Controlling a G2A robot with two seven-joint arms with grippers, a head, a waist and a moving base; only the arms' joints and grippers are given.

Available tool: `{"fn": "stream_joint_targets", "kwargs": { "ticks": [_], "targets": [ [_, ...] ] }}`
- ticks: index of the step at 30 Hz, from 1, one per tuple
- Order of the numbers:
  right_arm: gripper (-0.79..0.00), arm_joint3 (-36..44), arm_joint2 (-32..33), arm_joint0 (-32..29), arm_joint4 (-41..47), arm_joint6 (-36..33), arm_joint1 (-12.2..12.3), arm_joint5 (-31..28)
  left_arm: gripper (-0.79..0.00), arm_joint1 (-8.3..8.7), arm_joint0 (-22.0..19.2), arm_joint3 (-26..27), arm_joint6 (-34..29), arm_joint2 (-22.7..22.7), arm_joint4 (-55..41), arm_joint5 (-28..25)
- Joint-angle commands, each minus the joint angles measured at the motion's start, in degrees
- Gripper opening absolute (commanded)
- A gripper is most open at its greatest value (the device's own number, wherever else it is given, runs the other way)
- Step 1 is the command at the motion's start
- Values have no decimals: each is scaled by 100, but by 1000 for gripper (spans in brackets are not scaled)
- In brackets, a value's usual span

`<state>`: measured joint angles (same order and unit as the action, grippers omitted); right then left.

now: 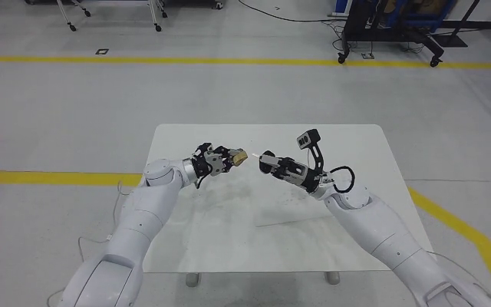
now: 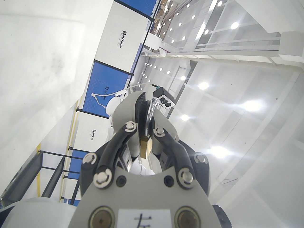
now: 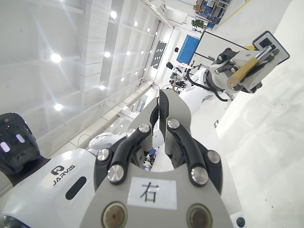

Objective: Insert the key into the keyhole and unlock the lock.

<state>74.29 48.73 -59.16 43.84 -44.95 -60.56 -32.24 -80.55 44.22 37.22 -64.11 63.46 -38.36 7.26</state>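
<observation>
Above the white table [image 1: 349,146], my left gripper [image 1: 228,159] is shut on a brass padlock [image 1: 240,156], whose body points toward the other arm. In the left wrist view the padlock [image 2: 145,148] sits between the fingers with its silver shackle [image 2: 152,110] running toward the fingertips. My right gripper [image 1: 265,161] faces it a short way off and is shut on the key [image 1: 254,158], a thin pale sliver sticking out at the padlock. In the right wrist view the right gripper [image 3: 158,103] has its pads pressed together, and the padlock [image 3: 242,72] hangs beyond, apart from the key.
Both grippers are held above the table's middle, near its far half. The table surface [image 3: 266,129] shows faint scuffs. On the floor beyond, a yellow line [image 1: 192,60] runs across and a black wheeled frame [image 1: 391,34] stands at the back right.
</observation>
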Motion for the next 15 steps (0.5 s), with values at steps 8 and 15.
{"fn": "stream_joint_targets", "kwargs": {
  "ticks": [8,15],
  "targets": [
    [-785,136,-279,-93,-327,1470,-194,1431,-785,58,631,987,1382,112,265,-363],
    [-785,845,-258,-574,-1032,3345,-244,2372,-785,82,888,1500,2019,108,484,-189]
  ]
}}
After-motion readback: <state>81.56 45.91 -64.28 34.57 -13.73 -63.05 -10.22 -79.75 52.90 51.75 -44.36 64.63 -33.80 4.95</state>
